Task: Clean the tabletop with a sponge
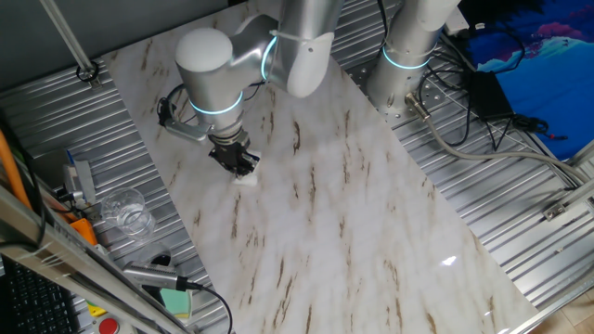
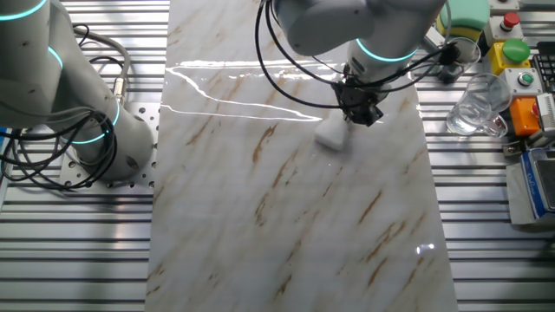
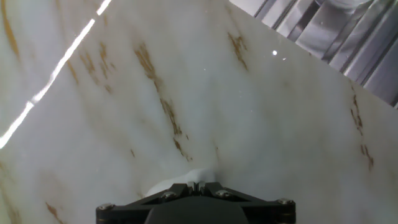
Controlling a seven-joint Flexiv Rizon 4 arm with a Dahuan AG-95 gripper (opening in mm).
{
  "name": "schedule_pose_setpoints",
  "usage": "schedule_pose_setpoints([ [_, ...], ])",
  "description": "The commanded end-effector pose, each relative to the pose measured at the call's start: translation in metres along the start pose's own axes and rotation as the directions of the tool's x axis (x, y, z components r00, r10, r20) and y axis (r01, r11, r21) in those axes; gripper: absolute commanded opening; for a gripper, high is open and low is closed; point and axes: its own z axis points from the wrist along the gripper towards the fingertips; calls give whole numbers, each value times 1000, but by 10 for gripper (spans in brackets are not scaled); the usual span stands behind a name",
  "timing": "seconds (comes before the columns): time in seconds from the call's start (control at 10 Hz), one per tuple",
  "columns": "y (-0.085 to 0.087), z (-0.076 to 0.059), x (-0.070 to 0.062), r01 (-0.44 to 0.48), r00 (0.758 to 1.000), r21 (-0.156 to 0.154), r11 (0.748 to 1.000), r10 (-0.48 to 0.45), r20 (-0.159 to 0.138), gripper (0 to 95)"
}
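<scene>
Currently mid-wipe: gripper point(image 2: 359, 114) pinches the sponge point(image 2: 332, 133) against the tabletop point(image 2: 286, 225) near its glass-side edge, no visible dirt, so remaining coverage can't be judged.

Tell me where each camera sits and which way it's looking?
One fixed view: high, off one short end, looking down at the tabletop; shows the arm, hand and sponge.
The other fixed view: high, from the opposite end; same hand and sponge.
Hand view: on the hand, facing the marble; sponge peeks out.
All three share the sponge.
</scene>
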Motion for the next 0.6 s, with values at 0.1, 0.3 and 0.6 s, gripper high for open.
schedule_pose_setpoints([
  [0.1,1,1,11,-42,999,-3,999,42,24,0],
  [0.3,2,-4,25,-93,995,-12,996,94,36,0],
  [0.6,-4,-15,54,-114,991,-21,993,115,62,0],
])
